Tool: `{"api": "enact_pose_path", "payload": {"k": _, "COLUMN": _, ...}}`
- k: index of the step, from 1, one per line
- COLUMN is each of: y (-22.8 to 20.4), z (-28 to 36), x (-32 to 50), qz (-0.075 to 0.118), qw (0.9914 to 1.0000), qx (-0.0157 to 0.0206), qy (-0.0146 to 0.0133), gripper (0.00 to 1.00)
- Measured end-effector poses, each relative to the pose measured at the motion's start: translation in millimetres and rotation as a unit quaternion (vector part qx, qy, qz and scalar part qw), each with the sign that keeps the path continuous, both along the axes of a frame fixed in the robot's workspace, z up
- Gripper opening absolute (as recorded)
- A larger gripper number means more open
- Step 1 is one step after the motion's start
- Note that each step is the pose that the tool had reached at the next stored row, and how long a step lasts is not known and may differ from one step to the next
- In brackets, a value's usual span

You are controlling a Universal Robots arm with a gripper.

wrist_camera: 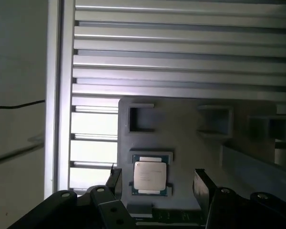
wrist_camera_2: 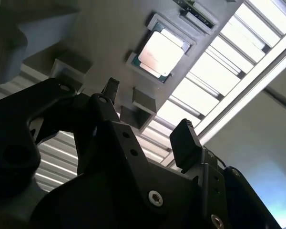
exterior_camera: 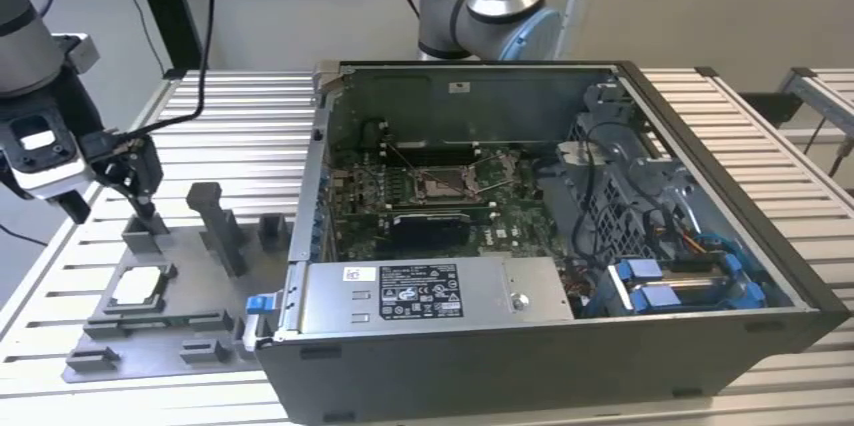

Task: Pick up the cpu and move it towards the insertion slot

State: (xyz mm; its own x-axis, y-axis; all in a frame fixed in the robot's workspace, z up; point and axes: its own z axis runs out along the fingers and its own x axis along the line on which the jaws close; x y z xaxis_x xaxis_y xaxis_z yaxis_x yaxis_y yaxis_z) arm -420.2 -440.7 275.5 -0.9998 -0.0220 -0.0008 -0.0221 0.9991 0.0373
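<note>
gripper [exterior_camera: 139, 208] hangs over the grey fixture plate [exterior_camera: 160, 336] at the exterior view's left. Its fingers are spread wide, not closed on anything. cpu [exterior_camera: 140, 287] lies flat in a square nest on that plate, close to the fingertips, untouched.

Around it / in the way:
- low grey blocks [exterior_camera: 143, 236] right under the gripper
- tall grey post [exterior_camera: 218, 226] between gripper and computer case [exterior_camera: 534, 366]
- the case's side wall [exterior_camera: 314, 196] stands between the plate and the board

insertion slot [exterior_camera: 441, 183] sits mid-board inside the case, well apart from the cpu. A black recess [exterior_camera: 427, 229] with a green rim lies just beside it.

Exterior view gives the case and slot. The first wrist view looks down on the plate: cpu [wrist_camera: 150, 177] sits between the two fingers [wrist_camera: 202, 186], metal top up, nest [wrist_camera: 150, 153] rim around it, open square pockets [wrist_camera: 139, 118] beyond. The second wrist view looks along the gripper body at an angle, with the cpu [wrist_camera_2: 161, 53] past the fingertips [wrist_camera_2: 185, 138].

Case is open-side up on the slatted table [exterior_camera: 747, 116]. It holds:
- green motherboard [exterior_camera: 514, 221]
- power supply [exterior_camera: 427, 296] along the near edge
- blue drive caddies [exterior_camera: 667, 281] and cables [exterior_camera: 601, 146] at the exterior view's right

A grey-blue arm joint [exterior_camera: 481, 16] stands behind the case.
</note>
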Motion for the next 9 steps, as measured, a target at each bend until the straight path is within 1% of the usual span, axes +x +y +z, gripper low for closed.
{"api": "enact_pose_path", "payload": {"k": 3, "y": -2.1, "z": -5.5, "x": 0.0, "qz": 0.0, "qw": 1.0, "qx": 0.0, "qy": 0.0, "gripper": 1.0}}
{"api": "enact_pose_path", "payload": {"k": 9, "y": -6.5, "z": -16.2, "x": 0.0, "qz": 0.0, "qw": 1.0, "qx": -0.0001, "qy": 0.0009, "gripper": 1.0}}
